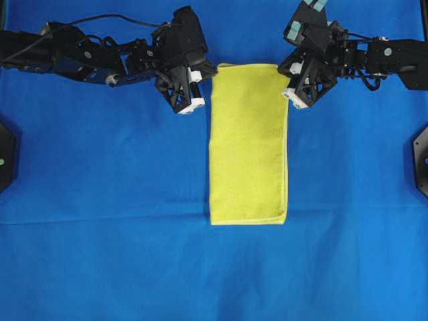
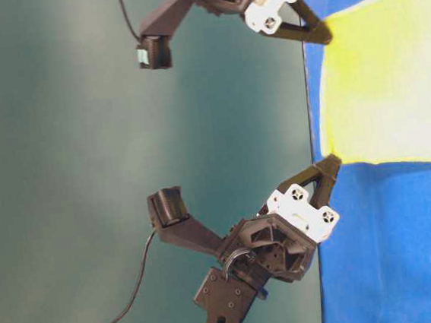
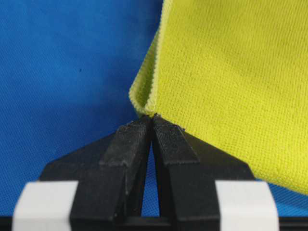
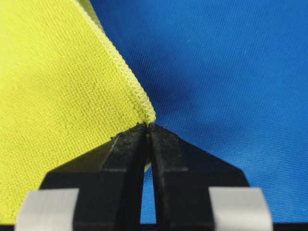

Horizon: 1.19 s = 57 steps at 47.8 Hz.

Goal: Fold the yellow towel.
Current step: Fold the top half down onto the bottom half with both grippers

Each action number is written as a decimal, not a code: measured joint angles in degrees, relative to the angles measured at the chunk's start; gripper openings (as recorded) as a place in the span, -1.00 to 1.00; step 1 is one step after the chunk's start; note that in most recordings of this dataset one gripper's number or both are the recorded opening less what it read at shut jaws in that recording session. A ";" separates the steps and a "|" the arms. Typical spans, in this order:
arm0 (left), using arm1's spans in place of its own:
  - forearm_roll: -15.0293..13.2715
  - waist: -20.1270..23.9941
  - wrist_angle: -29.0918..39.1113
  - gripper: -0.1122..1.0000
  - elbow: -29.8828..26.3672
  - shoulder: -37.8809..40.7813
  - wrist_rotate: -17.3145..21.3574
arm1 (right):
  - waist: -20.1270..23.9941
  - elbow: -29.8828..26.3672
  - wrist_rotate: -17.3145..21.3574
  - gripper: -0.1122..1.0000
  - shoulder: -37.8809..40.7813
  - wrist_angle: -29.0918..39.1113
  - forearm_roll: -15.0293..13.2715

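Pincers first: your left gripper (image 3: 152,117) has its black fingertips pressed together on one far corner of the yellow towel (image 1: 248,140), and your right gripper (image 4: 147,126) pinches the other far corner the same way, both clamped tight. Towel lies as a tall, narrow, folded rectangle in the middle of the blue cloth (image 1: 100,200). Its surface is nubby microfibre edged with a paler stitched hem, against the finer weave of the cloth beneath.

Yellow-green towel (image 1: 247,144), paler hem; plain blue cloth (image 1: 100,200).
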 measured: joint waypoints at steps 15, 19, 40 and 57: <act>0.00 -2.29 4.57 -0.75 0.62 -2.81 0.18 | 2.64 1.32 0.70 -0.73 -2.99 0.00 0.09; 0.00 -3.78 6.15 -0.75 1.05 -4.04 0.18 | 5.27 2.37 0.97 -0.73 -4.22 0.18 0.44; 0.00 -18.72 13.62 -0.75 1.85 -5.89 -1.14 | 22.94 4.31 6.50 -0.73 -6.94 6.86 4.75; 0.00 -29.53 14.59 -0.75 1.41 -5.54 -6.15 | 34.72 3.16 14.41 -0.73 -5.19 7.12 4.75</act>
